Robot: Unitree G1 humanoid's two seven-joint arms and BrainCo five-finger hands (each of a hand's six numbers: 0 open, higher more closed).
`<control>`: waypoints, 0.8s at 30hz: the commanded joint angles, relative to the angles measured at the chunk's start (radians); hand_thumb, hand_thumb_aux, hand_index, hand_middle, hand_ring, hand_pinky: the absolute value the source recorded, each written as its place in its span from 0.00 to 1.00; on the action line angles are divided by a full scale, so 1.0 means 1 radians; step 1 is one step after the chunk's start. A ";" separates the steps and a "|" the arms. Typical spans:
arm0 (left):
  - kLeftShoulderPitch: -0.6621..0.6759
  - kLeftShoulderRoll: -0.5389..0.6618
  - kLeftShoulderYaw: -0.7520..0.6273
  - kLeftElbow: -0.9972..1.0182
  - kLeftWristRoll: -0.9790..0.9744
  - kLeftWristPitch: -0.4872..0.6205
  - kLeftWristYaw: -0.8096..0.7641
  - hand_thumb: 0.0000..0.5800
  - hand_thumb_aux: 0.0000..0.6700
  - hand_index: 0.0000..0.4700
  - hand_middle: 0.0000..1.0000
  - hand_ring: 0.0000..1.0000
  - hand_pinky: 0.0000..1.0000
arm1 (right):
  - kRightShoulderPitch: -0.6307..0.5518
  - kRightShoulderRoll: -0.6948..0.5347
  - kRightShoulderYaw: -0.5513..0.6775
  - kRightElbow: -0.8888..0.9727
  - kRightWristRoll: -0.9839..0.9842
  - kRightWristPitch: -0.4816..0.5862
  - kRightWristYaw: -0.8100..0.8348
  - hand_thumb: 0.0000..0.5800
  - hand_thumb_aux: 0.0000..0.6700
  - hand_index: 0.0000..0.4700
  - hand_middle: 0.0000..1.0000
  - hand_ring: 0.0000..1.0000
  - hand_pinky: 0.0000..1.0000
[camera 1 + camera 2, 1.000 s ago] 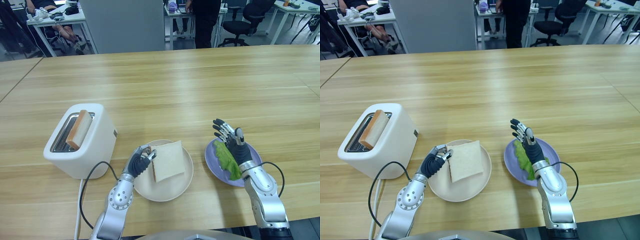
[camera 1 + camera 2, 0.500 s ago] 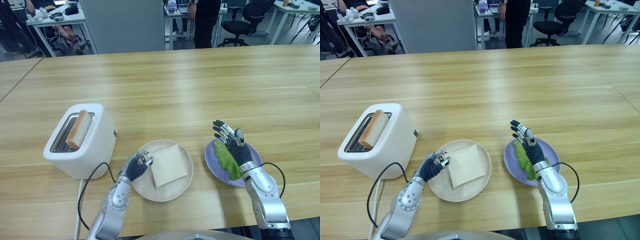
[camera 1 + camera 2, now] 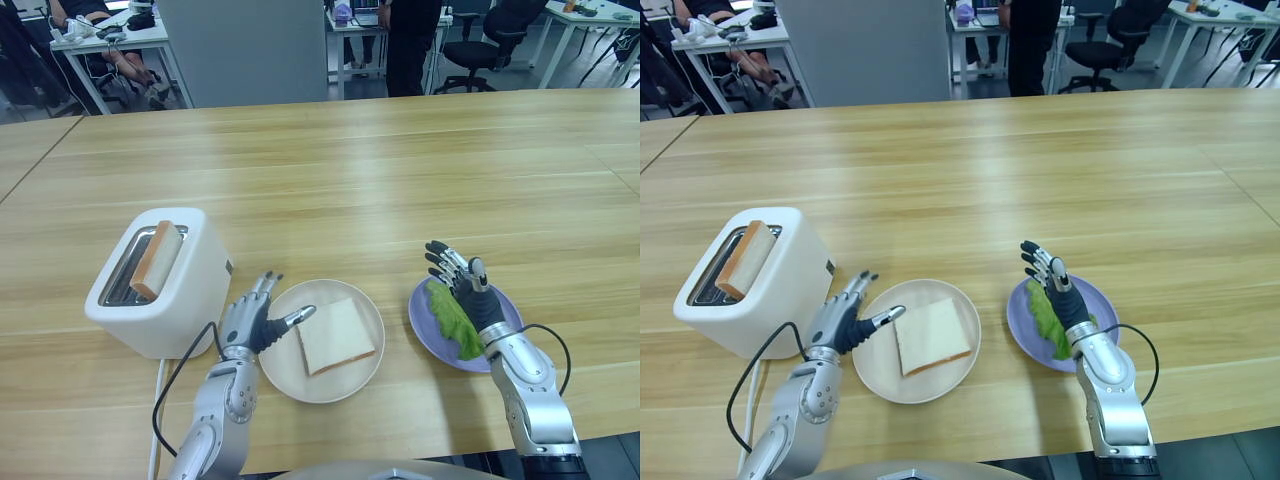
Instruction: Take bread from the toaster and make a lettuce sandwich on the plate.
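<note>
now the left hand (image 3: 250, 322) has released the square white bread slice (image 3: 335, 336), fingers spread just left of it. the slice lies flat on the round beige plate (image 3: 283, 372). likely next: the green lettuce leaf (image 3: 452, 320) beside the unclenched right hand (image 3: 465, 285).

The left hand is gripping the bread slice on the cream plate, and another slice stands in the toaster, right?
Not quite. The left hand is open and grips nothing; the bread slice lies flat on the cream plate beside it, as the left eye view shows. Another slice does stand in the toaster.
</note>
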 commanded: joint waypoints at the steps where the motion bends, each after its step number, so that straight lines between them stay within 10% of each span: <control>1: -0.003 -0.068 0.023 -0.093 -0.017 -0.013 0.041 0.00 0.00 0.00 0.00 0.00 0.00 | -0.028 -0.046 0.011 -0.002 -0.052 -0.023 0.017 0.00 0.00 0.00 0.00 0.00 0.00; 8: 0.027 -0.271 0.097 -0.097 -0.426 -0.170 0.070 0.00 0.00 0.00 0.00 0.00 0.00 | -0.188 -0.372 0.021 0.214 -0.406 -0.307 -0.042 0.00 0.00 0.00 0.00 0.00 0.00; 14: 0.060 -0.265 0.123 -0.078 -0.463 -0.247 0.094 0.00 0.00 0.00 0.00 0.00 0.00 | -0.309 -0.641 0.123 0.551 -0.838 -0.638 -0.419 0.00 0.00 0.00 0.00 0.00 0.00; 24: 0.088 -0.252 0.149 -0.088 -0.413 -0.241 0.122 0.00 0.00 0.00 0.00 0.00 0.00 | -0.515 -0.801 0.450 0.961 -1.350 -0.699 -1.063 0.00 0.00 0.00 0.00 0.00 0.00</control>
